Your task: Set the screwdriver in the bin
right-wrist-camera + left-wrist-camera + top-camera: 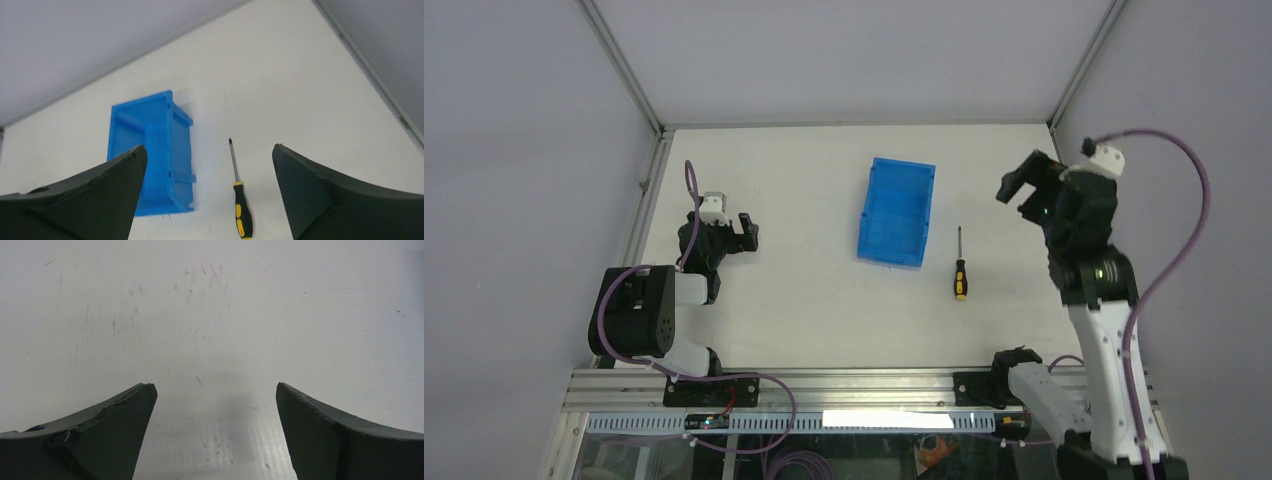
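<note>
The blue bin [896, 211] stands on the white table at centre, long side running front to back. The screwdriver [960, 265], black-and-yellow handle toward me and thin shaft pointing away, lies just right of the bin, apart from it. My right gripper [1021, 186] is open and empty, raised above the table to the right of the screwdriver. In the right wrist view the bin [150, 155] and the screwdriver [240, 200] lie below, between the open fingers. My left gripper [746, 232] is open and empty, low over bare table at the left, far from both.
Grey enclosure walls with metal corner posts [629, 70] bound the table on three sides. A metal rail [844, 385] runs along the near edge by the arm bases. The left wrist view shows only scuffed white table [210, 330].
</note>
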Robot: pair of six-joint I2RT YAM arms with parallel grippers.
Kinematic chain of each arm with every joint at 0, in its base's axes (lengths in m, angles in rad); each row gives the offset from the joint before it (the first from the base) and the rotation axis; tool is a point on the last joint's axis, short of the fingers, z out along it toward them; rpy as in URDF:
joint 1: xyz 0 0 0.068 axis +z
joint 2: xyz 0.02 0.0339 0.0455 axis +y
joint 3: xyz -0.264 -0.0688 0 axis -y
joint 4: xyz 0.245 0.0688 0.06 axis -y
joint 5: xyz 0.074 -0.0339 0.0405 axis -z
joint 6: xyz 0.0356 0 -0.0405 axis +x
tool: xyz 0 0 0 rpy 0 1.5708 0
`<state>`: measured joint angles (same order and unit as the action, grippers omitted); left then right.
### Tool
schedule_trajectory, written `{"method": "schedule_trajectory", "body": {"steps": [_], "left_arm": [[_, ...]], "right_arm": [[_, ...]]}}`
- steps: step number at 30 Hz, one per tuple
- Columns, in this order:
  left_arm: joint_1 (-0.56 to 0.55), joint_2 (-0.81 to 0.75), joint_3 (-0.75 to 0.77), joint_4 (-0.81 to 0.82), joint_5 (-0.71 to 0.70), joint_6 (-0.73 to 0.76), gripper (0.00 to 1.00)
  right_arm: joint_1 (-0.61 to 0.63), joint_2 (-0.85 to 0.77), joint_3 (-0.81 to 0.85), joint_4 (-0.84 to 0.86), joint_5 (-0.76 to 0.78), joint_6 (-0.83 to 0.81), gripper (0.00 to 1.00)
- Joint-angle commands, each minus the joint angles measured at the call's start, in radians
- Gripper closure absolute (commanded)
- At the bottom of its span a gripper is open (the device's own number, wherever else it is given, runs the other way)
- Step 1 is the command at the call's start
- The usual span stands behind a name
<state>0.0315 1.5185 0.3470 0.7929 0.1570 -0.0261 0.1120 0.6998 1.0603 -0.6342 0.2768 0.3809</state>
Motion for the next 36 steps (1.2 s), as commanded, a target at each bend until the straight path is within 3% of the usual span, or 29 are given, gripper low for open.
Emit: {"method": "schedule_trajectory", "body": {"steps": [1, 4, 7, 13, 17, 24, 27, 31, 36], "left_arm": [[-0.012, -0.012, 0.015, 0.054, 0.003, 0.0, 0.01], [-0.013, -0.012, 0.015, 0.052, 0.002, 0.0, 0.01], [-0.013, -0.012, 0.015, 0.054, 0.003, 0.002, 0.01], [-0.013, -0.012, 0.015, 0.053, 0.003, 0.0, 0.01], [-0.013, -0.012, 0.015, 0.052, 0.003, 0.001, 0.01], [-0.012, -0.013, 0.015, 0.053, 0.003, 0.0, 0.01], [-0.013, -0.012, 0.015, 0.054, 0.004, 0.0, 0.01], [-0.013, -0.011, 0.015, 0.053, 0.003, 0.001, 0.01], [-0.012, -0.013, 0.015, 0.054, 0.003, 0.001, 0.01]], "right_arm": [[-0.036, 0.448, 0.25, -0.32, -0.2, -0.087, 0.01], [-0.048, 0.664, 0.339, -0.407, -0.265, -0.11, 0.04], [-0.051, 0.77, 0.283, -0.377, -0.252, -0.106, 0.08], [-0.04, 0.891, 0.102, -0.24, -0.361, -0.096, 0.26], [-0.016, 0.932, 0.017, -0.169, -0.338, -0.076, 0.28], [0.037, 1.023, -0.014, -0.146, -0.236, -0.053, 0.42], [0.057, 1.042, -0.006, -0.162, -0.201, -0.055, 0.56], [0.069, 1.034, 0.034, -0.213, -0.184, -0.071, 0.98], [0.068, 0.95, 0.189, -0.365, -0.152, -0.102, 1.0]]}}
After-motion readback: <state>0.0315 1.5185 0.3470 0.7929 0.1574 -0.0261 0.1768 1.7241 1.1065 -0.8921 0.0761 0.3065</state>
